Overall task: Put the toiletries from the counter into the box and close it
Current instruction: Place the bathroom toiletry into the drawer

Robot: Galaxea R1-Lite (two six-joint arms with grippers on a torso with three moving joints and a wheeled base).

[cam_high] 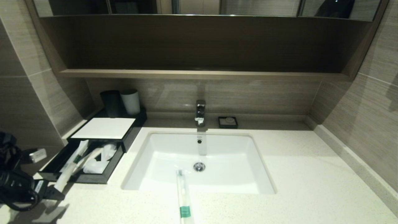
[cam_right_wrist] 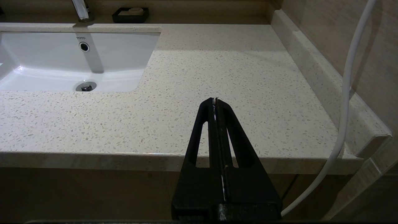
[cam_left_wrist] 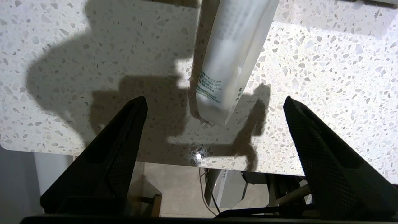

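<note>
So the left pincer sits at the lower left of the head view, just off the near corner of the box, and its jaws stand wide with nothing between them. The wrapped stick it's hovering by isn't really in yet: the far end lies in the pull-out drawer, but the near end pokes out over the drawer's front lip, and in the left wrist view that tip hangs just above the speckled surface between the open fingers. My take is the step now is tidying that one so the drawer can shut. I'd nudge the sticking-out end along its length toward the back of the drawer rather than re-pinch it, since the wrapper looks slippery and crinkly. Push low and slow so it doesn't pivot over the rim. Another wrapped stick or two already lies inside next to it. The last one, the stick with the green band, lies at the bottom centre of the head view, half over the sink's front edge, so grab it near the banded end on the stone or it may tip in. The right pincer is parked off the front edge at the right side of the surface, jaws pressed together, empty.
</note>
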